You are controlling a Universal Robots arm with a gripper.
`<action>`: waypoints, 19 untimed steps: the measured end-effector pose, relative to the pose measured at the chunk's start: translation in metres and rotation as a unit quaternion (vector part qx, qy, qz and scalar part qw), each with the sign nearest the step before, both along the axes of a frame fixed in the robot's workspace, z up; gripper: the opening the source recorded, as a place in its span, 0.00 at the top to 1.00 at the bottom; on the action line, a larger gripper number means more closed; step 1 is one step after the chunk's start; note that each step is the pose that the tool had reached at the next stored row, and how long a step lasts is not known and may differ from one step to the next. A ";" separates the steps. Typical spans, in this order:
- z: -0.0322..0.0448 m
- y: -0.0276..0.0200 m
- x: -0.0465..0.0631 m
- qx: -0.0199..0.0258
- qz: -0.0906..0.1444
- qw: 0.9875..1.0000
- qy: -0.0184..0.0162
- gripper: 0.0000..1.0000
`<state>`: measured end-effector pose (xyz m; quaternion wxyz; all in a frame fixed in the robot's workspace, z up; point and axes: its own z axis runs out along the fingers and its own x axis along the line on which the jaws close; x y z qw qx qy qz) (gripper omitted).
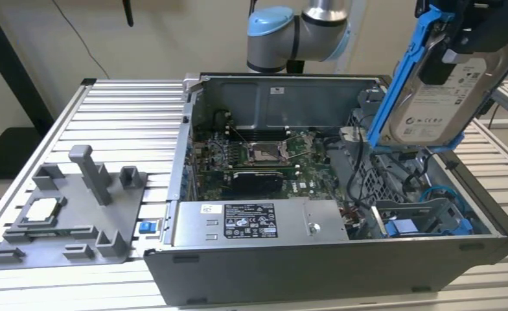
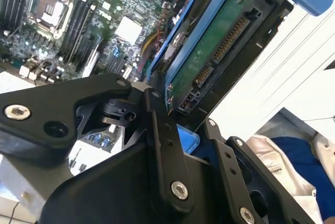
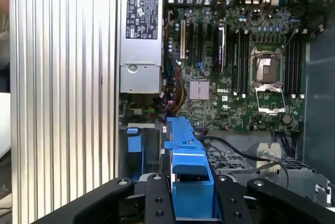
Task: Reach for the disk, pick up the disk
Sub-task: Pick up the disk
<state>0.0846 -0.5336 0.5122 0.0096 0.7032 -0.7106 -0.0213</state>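
Observation:
The disk point(image 1: 440, 97), a silver-grey hard drive with a white label and a blue bracket point(image 1: 403, 71) along its edges, hangs tilted on end above the open computer case's right side in the exterior view. My gripper point(image 1: 468, 40) is shut on its upper end. In the first wrist view the black fingers point(image 3: 157, 198) clamp the blue bracket point(image 3: 187, 166) from both sides. The second wrist view looks along the disk's green circuit-board underside point(image 2: 214, 46), held between the same fingers point(image 2: 159, 130). The disk is clear of the case and touches nothing else.
The open computer case point(image 1: 323, 265) holds a motherboard point(image 1: 254, 152), a grey power-supply box point(image 1: 254, 221) at its front and a blue drive bay point(image 1: 427, 223) under the disk. A grey fixture point(image 1: 64, 223) with a small processor chip point(image 1: 42, 208) lies on the slatted table point(image 1: 124, 116).

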 end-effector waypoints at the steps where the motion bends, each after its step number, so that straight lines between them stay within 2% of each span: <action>1: -0.0005 -0.0025 0.000 0.000 0.000 1.000 0.000 1.00; 4: -0.0020 -0.0097 0.000 0.000 0.000 1.000 0.000 1.00; 11: -0.0085 -0.0329 0.000 0.000 0.000 1.000 0.000 1.00; 17: -0.0179 -0.0495 0.003 0.000 0.000 1.000 0.000 1.00; 19: -0.0217 -0.0567 0.003 0.000 0.000 1.000 0.000 1.00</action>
